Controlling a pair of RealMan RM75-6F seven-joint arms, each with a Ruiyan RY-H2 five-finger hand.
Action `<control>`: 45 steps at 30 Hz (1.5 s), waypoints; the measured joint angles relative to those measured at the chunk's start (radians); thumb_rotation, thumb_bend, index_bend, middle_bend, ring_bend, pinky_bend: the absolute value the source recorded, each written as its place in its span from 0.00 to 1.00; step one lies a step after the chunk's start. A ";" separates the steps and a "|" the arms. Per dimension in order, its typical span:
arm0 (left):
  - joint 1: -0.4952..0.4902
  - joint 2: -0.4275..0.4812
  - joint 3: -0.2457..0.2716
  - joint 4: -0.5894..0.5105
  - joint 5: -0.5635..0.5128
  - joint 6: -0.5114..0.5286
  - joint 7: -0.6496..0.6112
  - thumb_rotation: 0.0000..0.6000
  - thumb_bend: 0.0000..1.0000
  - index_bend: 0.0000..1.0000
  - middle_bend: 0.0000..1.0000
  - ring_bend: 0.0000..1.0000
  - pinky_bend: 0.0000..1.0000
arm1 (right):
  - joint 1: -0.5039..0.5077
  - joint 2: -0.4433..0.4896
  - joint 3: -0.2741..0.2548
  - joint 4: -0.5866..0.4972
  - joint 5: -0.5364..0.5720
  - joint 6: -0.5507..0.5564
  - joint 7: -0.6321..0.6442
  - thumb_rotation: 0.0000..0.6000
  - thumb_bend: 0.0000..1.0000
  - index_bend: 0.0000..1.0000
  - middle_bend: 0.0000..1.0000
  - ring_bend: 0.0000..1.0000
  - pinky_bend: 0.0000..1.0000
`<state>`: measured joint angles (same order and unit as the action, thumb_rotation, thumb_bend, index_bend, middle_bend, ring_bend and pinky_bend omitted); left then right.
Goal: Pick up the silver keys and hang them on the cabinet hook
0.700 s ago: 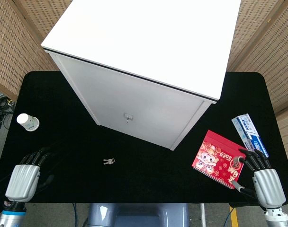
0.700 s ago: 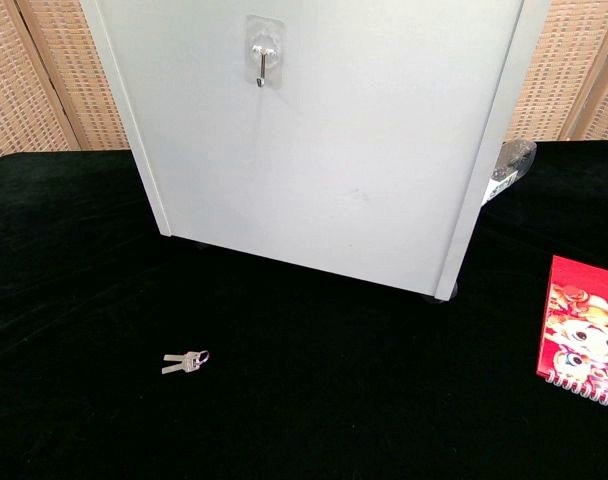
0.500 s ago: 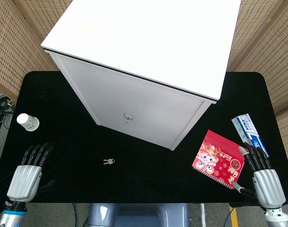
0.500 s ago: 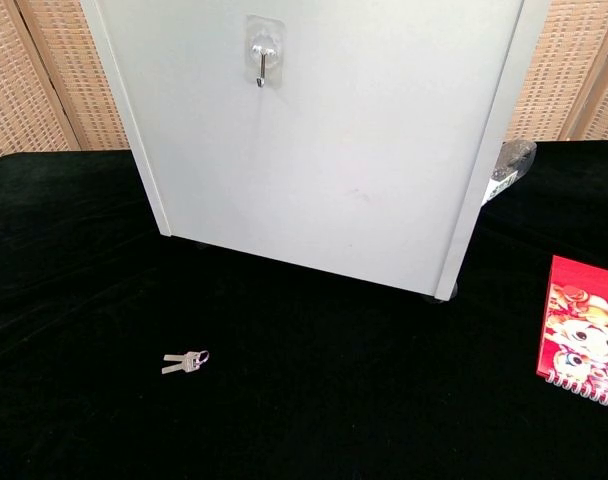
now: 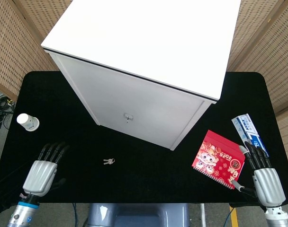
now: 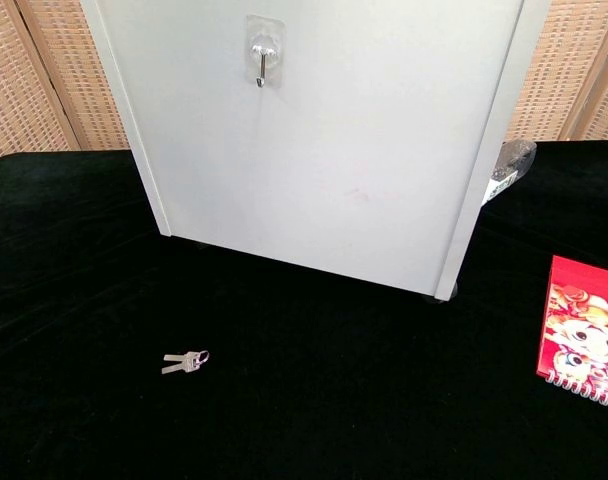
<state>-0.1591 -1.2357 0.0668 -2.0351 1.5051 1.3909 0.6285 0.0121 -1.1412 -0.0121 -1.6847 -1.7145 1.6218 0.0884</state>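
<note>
Left hand (image 5: 41, 175) shifted rightward toward the silver keys (image 5: 108, 161), fingers (image 5: 53, 151) released and straight, keys lying right of them on the table (image 5: 148, 175), well apart, right hand (image 5: 265, 179) empty, fingers extended.

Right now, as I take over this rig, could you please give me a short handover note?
Left hand: open, holding nothing, at the near left table edge.
Right hand: open, holding nothing, beside the red notebook.
Silver keys: flat on the black table, in front of the cabinet, untouched.
Hook: bare on the cabinet front.
Done: nothing. Left: pick up the keys and hang them.
</note>
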 measured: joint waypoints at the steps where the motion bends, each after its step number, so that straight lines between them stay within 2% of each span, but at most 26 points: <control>1: -0.012 -0.012 -0.014 0.003 -0.011 -0.013 0.016 1.00 0.18 0.02 0.24 0.30 0.29 | 0.000 0.001 0.000 0.000 0.002 -0.002 0.001 1.00 0.11 0.00 0.00 0.00 0.00; 2: -0.021 -0.021 -0.022 0.005 -0.021 -0.026 0.023 1.00 0.19 0.06 0.40 0.46 0.42 | 0.000 0.002 0.000 0.000 0.004 -0.002 0.003 1.00 0.11 0.00 0.00 0.00 0.00; 3: -0.030 -0.029 -0.028 0.006 -0.033 -0.042 0.027 1.00 0.20 0.12 0.50 0.54 0.48 | -0.001 0.003 0.000 -0.001 0.004 -0.002 0.006 1.00 0.11 0.00 0.00 0.00 0.00; 5: -0.056 -0.047 -0.042 0.011 -0.074 -0.089 0.032 1.00 0.22 0.29 0.69 0.69 0.59 | -0.002 0.006 -0.001 -0.003 0.004 0.001 0.010 1.00 0.11 0.00 0.00 0.00 0.00; 7: -0.087 -0.069 -0.061 0.019 -0.125 -0.136 0.046 1.00 0.25 0.36 0.78 0.76 0.67 | -0.003 0.009 -0.001 -0.004 0.002 0.005 0.014 1.00 0.11 0.00 0.00 0.00 0.00; 9: -0.116 -0.096 -0.077 0.035 -0.166 -0.170 0.073 1.00 0.27 0.40 0.83 0.80 0.71 | -0.004 0.011 -0.001 -0.006 0.001 0.008 0.021 1.00 0.11 0.00 0.00 0.00 0.00; 13: -0.183 -0.177 -0.113 0.087 -0.272 -0.231 0.167 1.00 0.31 0.44 0.86 0.82 0.73 | -0.004 0.016 -0.003 -0.008 0.001 0.005 0.028 1.00 0.11 0.00 0.00 0.00 0.00; 19: -0.303 -0.310 -0.156 0.182 -0.435 -0.298 0.325 1.00 0.34 0.45 0.87 0.83 0.74 | -0.002 0.020 -0.003 -0.009 0.003 0.002 0.042 1.00 0.11 0.00 0.00 0.00 0.00; 25: -0.395 -0.382 -0.177 0.241 -0.552 -0.334 0.417 1.00 0.38 0.43 0.87 0.83 0.74 | -0.002 0.027 -0.001 -0.009 0.011 0.002 0.065 1.00 0.11 0.00 0.00 0.00 0.00; 32: -0.511 -0.419 -0.175 0.281 -0.699 -0.376 0.524 1.00 0.38 0.43 0.87 0.83 0.74 | 0.000 0.035 0.004 -0.006 0.024 0.000 0.100 1.00 0.11 0.00 0.00 0.00 0.00; 37: -0.573 -0.452 -0.159 0.322 -0.779 -0.381 0.555 1.00 0.38 0.42 0.87 0.83 0.74 | 0.002 0.035 0.003 -0.005 0.023 -0.004 0.104 1.00 0.11 0.00 0.00 0.00 0.00; 45: -0.635 -0.491 -0.134 0.380 -0.818 -0.377 0.551 1.00 0.38 0.42 0.87 0.83 0.74 | 0.003 0.033 0.006 -0.002 0.029 -0.007 0.108 1.00 0.11 0.00 0.00 0.00 0.00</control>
<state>-0.7944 -1.7263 -0.0672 -1.6547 0.6872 1.0135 1.1797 0.0152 -1.1080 -0.0057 -1.6871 -1.6853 1.6148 0.1965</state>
